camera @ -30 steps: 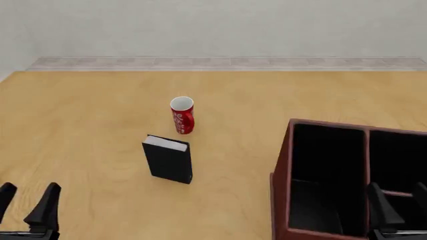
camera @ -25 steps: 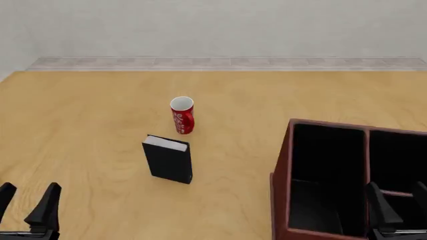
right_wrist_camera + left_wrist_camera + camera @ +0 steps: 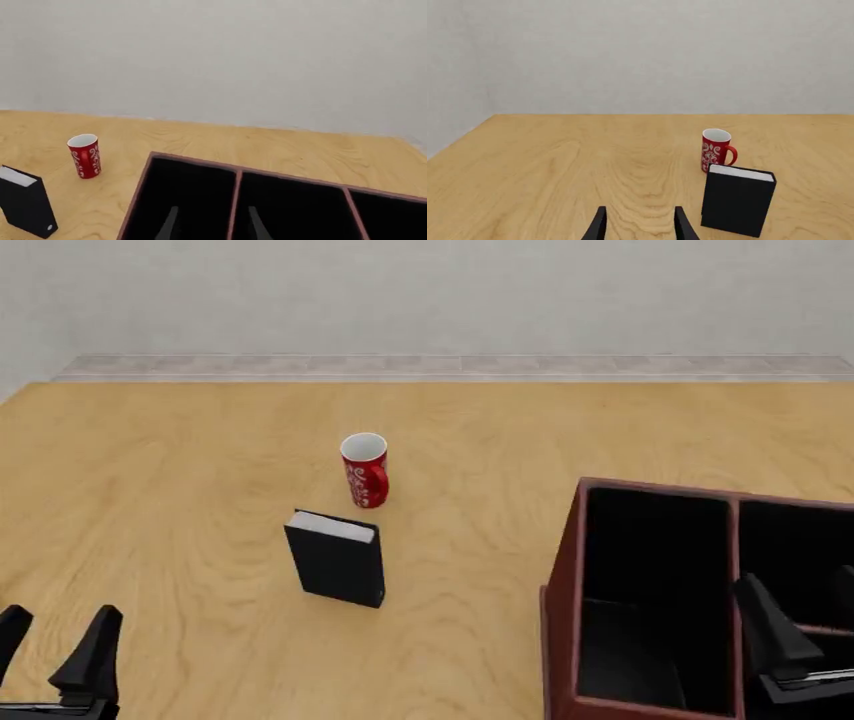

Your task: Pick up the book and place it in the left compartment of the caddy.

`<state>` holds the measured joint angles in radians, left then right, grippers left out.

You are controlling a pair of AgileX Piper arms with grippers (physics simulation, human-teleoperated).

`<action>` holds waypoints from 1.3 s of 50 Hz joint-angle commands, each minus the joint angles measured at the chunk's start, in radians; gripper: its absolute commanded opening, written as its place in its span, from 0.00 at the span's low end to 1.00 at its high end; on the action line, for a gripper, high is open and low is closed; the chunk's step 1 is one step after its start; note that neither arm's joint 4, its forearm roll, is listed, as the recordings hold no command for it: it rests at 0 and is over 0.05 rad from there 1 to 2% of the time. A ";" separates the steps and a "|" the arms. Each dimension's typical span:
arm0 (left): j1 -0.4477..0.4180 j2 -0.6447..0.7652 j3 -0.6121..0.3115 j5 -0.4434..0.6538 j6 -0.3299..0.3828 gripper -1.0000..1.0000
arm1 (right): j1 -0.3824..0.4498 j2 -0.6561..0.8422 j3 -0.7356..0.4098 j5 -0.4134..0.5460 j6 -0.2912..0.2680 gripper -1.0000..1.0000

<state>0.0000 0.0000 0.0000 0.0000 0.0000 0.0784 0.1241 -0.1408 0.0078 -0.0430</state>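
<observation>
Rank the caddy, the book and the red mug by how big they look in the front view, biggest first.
1. The caddy, by far the largest, though cut off by the picture's edge.
2. The book, standing upright.
3. The red mug, smallest; it stands a little farther from the camera, but also looks smaller than the book in the left wrist view.

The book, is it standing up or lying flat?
Standing up. The book rests on its bottom edge on the table, white pages facing up, in front of the red mug. Neither gripper touches it.
</observation>
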 commanded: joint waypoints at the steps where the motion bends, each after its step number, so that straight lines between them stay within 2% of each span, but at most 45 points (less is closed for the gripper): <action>1: 0.000 0.000 0.000 0.000 0.000 1.00 | 0.115 0.125 -0.161 0.032 -0.050 1.00; 7: 0.000 0.000 0.000 0.000 0.000 1.00 | 0.201 0.228 -0.264 0.060 -0.065 1.00; 14: 0.000 0.000 0.000 0.000 0.000 1.00 | 0.268 0.327 -0.372 0.106 -0.055 1.00; 15: 0.000 0.000 0.000 0.000 0.000 1.00 | 0.382 0.420 -0.509 0.170 -0.040 1.00; 16: 0.000 0.000 0.000 0.000 0.000 1.00 | 0.393 0.423 -0.521 0.175 -0.031 1.00; 17: 0.000 0.000 0.000 0.000 0.000 1.00 | 0.410 0.456 -0.551 0.190 -0.056 1.00; 19: 0.000 0.000 0.000 0.000 0.000 1.00 | 0.428 0.476 -0.578 0.204 -0.069 1.00; 21: 0.000 0.000 0.000 0.000 0.000 1.00 | 0.448 0.491 -0.610 0.219 -0.048 1.00; 24: 0.000 0.000 0.000 0.000 0.000 1.00 | 0.472 0.515 -0.639 0.234 -0.059 1.00; 27: 0.000 0.000 0.000 0.000 0.000 1.00 | 0.533 0.578 -0.709 0.265 -0.061 1.00; 31: 0.000 0.000 0.000 0.000 0.000 1.00 | 0.563 0.608 -0.735 0.272 -0.062 1.00; 32: 0.000 0.000 0.000 0.000 0.000 1.00 | 0.569 0.618 -0.742 0.270 -0.076 1.00; 33: 0.000 0.000 0.000 0.000 0.000 1.00 | 0.614 0.688 -0.797 0.283 -0.070 1.00; 40: 0.000 0.000 0.000 0.000 0.000 1.00 | 0.653 0.753 -0.852 0.296 -0.037 1.00; 49: 0.000 0.000 0.000 0.000 0.000 1.00 | 0.695 0.888 -0.964 0.343 -0.038 1.00; 65: 0.000 0.000 0.000 0.000 0.000 1.00 | 0.733 1.021 -1.032 0.353 -0.015 1.00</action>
<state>0.0000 0.0000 0.0000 0.0000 0.0000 0.7841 1.0553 -1.1189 0.3480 -0.0687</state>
